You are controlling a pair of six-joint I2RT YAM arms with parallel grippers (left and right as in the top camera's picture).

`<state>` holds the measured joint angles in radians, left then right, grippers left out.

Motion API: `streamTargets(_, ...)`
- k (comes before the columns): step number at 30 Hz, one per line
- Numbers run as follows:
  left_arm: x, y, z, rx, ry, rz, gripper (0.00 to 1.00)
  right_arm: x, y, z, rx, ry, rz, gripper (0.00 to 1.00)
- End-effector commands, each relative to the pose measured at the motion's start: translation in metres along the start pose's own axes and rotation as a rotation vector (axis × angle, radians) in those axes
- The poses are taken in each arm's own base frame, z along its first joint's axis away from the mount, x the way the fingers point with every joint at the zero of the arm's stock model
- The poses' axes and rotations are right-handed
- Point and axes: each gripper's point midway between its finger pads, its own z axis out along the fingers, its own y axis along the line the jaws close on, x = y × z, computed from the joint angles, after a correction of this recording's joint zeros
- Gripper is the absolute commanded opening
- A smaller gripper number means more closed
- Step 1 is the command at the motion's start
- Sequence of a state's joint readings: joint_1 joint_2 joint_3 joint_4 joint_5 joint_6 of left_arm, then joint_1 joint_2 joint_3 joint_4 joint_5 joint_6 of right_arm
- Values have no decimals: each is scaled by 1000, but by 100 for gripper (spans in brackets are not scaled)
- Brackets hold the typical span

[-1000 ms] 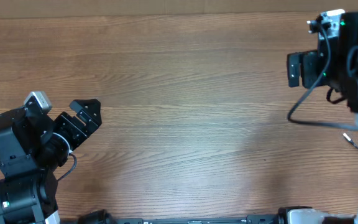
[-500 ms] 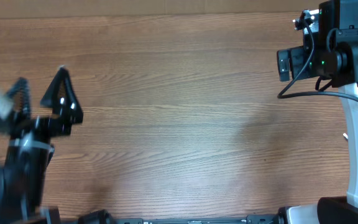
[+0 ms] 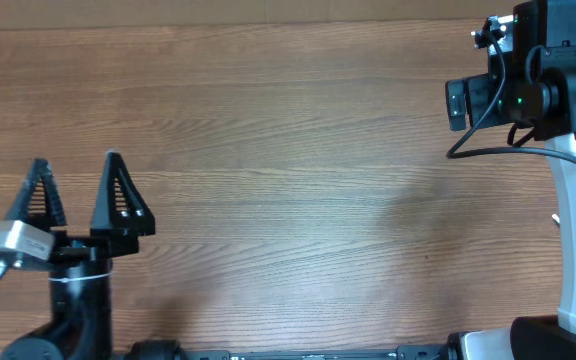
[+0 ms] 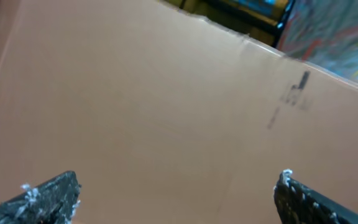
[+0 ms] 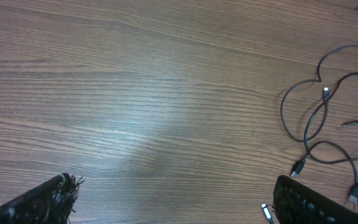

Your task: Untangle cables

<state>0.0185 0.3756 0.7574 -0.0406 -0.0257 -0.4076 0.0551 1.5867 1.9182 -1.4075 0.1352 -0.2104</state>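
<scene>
Overhead: straight down on wooden table (image 3: 288, 180).
Left wrist: faces a tan surface (image 4: 166, 124).
Right wrist: down at table, shared with overhead.

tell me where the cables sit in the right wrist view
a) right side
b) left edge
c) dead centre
a: the cables loop and cross along the right side of that view, on the table, just above the right-hand finger of the claw.
</scene>
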Motion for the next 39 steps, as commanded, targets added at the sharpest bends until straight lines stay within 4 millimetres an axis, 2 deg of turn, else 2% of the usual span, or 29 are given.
streamTargets(1,18,22,-9,-65,-43,22,100,-1,2,-2,2,-7,-7,100)
streamTargets(15,112,69,-40,-79,-84,20,100,-1,2,-2,2,-7,-8,100)
streamTargets(25,183,108,-45,-190,61,39,100,-1,2,-2,2,-7,-8,100)
streamTargets(29,192,132,-52,-318,90,58,100,-1,2,-2,2,-7,-7,100)
streamTargets(33,223,146,-62,-377,226,82,99,-1,2,-2,2,-7,-8,100)
streamTargets(34,231,148,-65,-383,262,87,99,-1,2,-2,2,-7,-8,100)
streamTargets(39,236,141,-63,-315,311,227,100,-1,2,-2,2,-7,-8,100)
